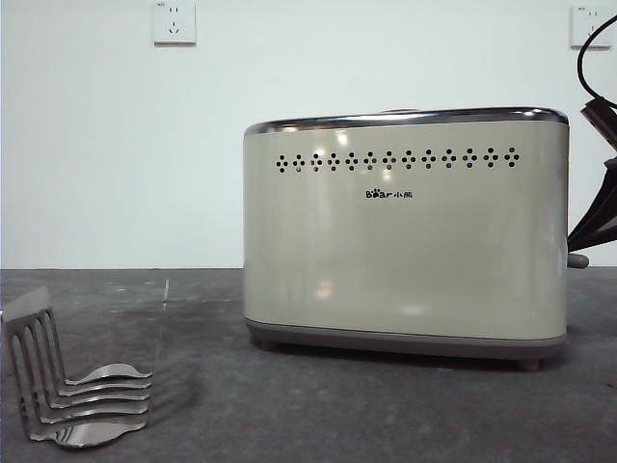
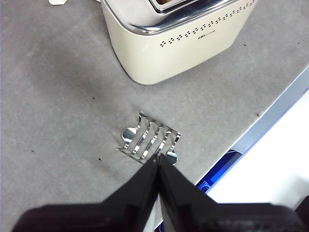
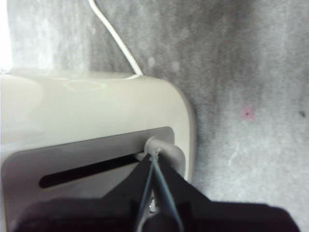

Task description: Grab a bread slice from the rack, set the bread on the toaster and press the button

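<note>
Near left corner: the rack (image 1: 72, 386), polished silver metal with curved dividers and a slotted upright end, empty and low on the table (image 1: 318, 415). The left gripper (image 2: 158, 159) hangs above the rack's edge, its two black jaws pressed together on nothing.

Centre to right: the toaster (image 1: 405, 251), a cream, glossy, round-cornered box with a chrome top rim, a row of dark dot-cluster vents, a small logo and a grey base. The bread (image 2: 166, 2) shows only as a brown strip in the top slot, seen from the left wrist; it is sunk out of sight in the front view.

Right end: the button (image 3: 155, 144), a stubby grey knob at the low end of a dark slot in a grey panel. The right gripper (image 3: 154, 157) has its closed black tips touching the knob, nothing between them.

Surface: matte, mottled grey. A white wall with two sockets (image 1: 174, 21) stands behind. A white cord (image 3: 116, 38) trails from the toaster across the table. Open table lies between rack and toaster.
</note>
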You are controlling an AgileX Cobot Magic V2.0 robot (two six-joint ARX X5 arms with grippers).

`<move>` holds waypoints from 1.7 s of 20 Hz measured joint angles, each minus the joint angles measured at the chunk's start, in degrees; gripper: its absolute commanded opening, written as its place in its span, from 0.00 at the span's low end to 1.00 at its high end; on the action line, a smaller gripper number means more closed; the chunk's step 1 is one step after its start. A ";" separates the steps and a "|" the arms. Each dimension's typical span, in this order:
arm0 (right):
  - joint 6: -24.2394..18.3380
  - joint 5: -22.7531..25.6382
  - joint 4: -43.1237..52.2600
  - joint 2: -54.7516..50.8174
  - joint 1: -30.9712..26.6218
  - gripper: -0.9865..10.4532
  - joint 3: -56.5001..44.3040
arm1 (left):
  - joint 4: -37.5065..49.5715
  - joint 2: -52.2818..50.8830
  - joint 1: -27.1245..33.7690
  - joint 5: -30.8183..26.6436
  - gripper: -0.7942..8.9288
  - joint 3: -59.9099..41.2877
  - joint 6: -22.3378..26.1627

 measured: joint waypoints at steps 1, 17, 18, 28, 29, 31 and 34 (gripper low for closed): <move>-0.07 0.83 -0.55 -0.11 0.04 0.08 0.11 | 0.02 0.00 0.00 0.00 0.07 0.00 0.00; -0.63 1.57 -2.38 -0.15 0.02 0.08 0.28 | 0.00 0.00 0.00 0.00 0.07 0.00 0.02; -0.63 1.25 -2.12 -0.15 0.02 0.08 0.28 | 0.00 0.00 0.00 0.00 0.07 0.00 0.02; -1.90 0.42 -10.25 1.33 0.04 0.08 5.49 | 0.02 0.00 0.00 0.00 0.07 0.00 0.04; -2.32 0.81 -11.26 1.31 0.13 0.08 6.34 | 0.02 0.00 0.00 0.00 0.07 0.00 0.04; -2.99 1.18 -12.59 0.81 0.17 0.08 7.54 | 0.00 0.00 0.00 0.00 0.07 0.00 0.04; -3.34 1.68 -13.03 -2.43 0.15 0.08 8.72 | 0.02 0.00 0.00 0.00 0.07 0.00 0.04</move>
